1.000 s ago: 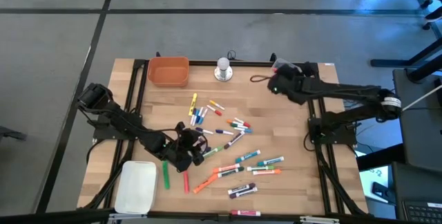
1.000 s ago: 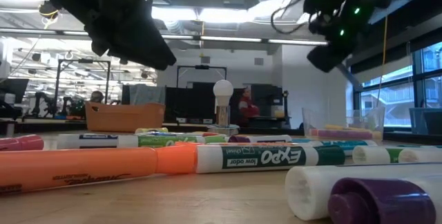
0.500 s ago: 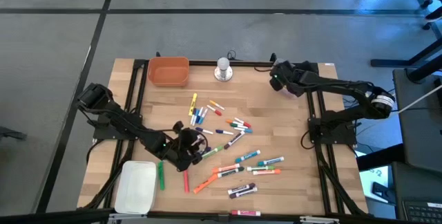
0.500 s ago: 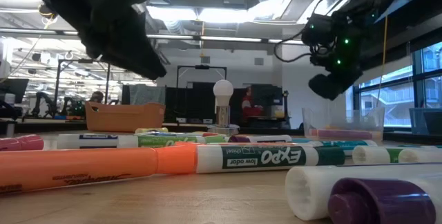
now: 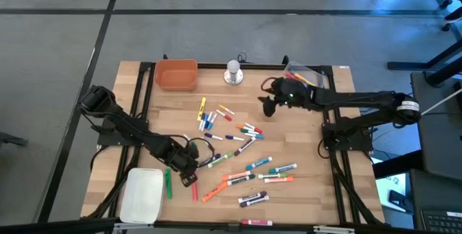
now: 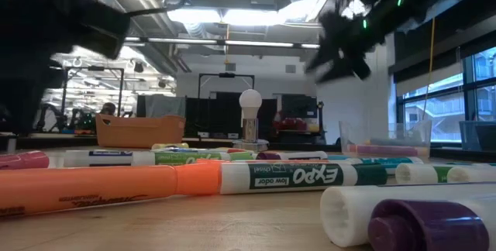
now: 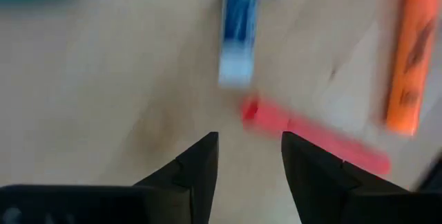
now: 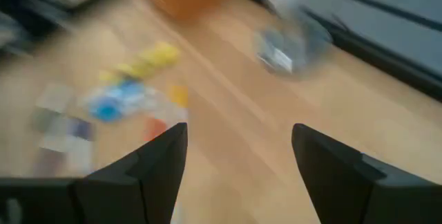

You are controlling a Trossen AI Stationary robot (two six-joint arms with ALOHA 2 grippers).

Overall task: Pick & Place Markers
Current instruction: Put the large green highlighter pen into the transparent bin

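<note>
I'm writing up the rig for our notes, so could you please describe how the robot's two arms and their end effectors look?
Both arms are black and jointed, with dark cables along them. The left end effector has two black, wedge-shaped fingers; the right end effector has two similar ones. Small green lights glow on the right arm's wrist, and a pale band rings that arm near its base.

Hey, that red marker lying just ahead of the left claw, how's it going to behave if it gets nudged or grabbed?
The red marker looks thin and round, so a nudge would probably roll it. It looks rigid and likely light. Lying flat on the bare wood table, its smooth body might slip between the left claw fingers.
</note>
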